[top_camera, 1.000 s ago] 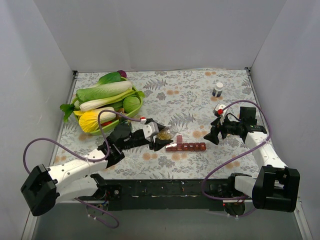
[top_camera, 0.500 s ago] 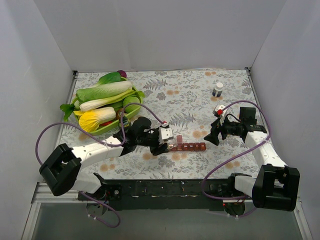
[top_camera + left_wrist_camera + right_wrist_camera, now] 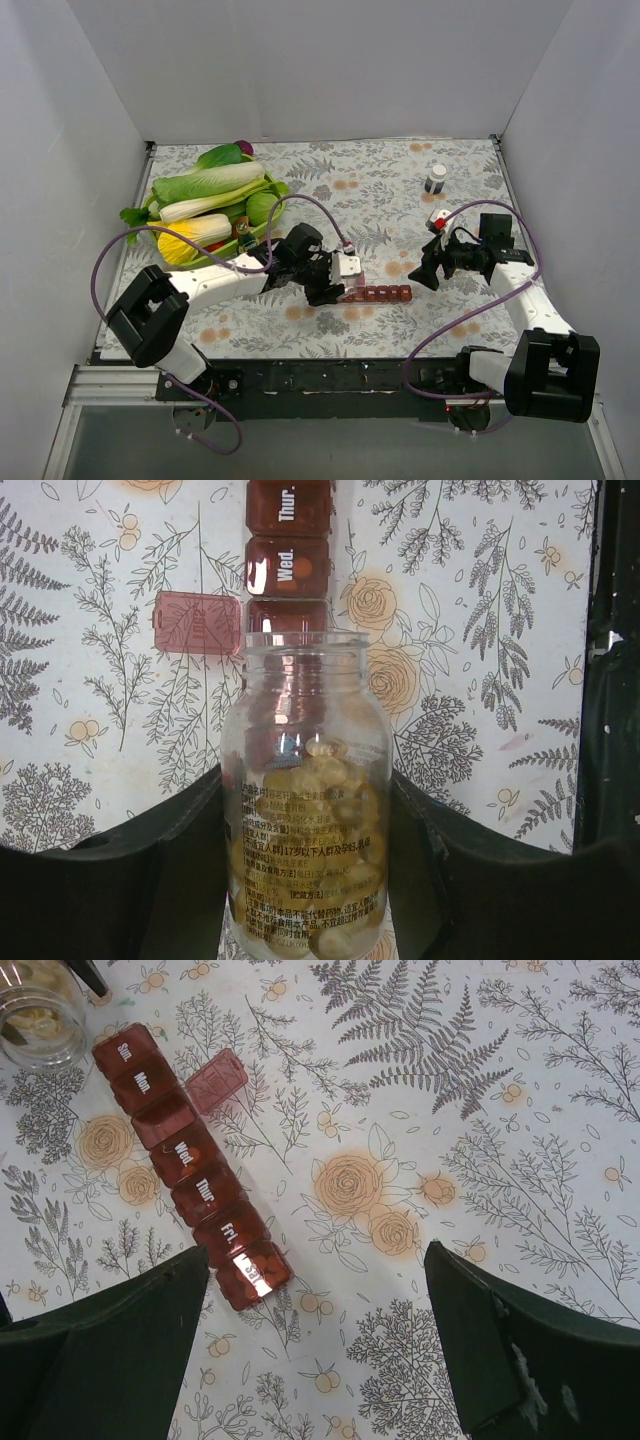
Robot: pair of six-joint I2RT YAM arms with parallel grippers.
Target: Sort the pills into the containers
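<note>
Left arm (image 3: pixel 215 284): stretched low from its base toward the table's middle.
Left gripper (image 3: pixel 340 276): fingers (image 3: pixel 160 880) clamped on both sides of a pill jar (image 3: pixel 305 810).
Right arm (image 3: pixel 527 295): bent at the elbow, wrist turned inward.
Right gripper (image 3: pixel 428 268): jaws spread wide, nothing between the fingers (image 3: pixel 110 1330).

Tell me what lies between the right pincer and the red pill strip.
Nothing does. In the top view, only bare cloth separates the right pincer from the strip.

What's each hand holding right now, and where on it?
Left hand grips the clear pill bottle by the sides of its body. Right hand is open, holding nothing.
</note>
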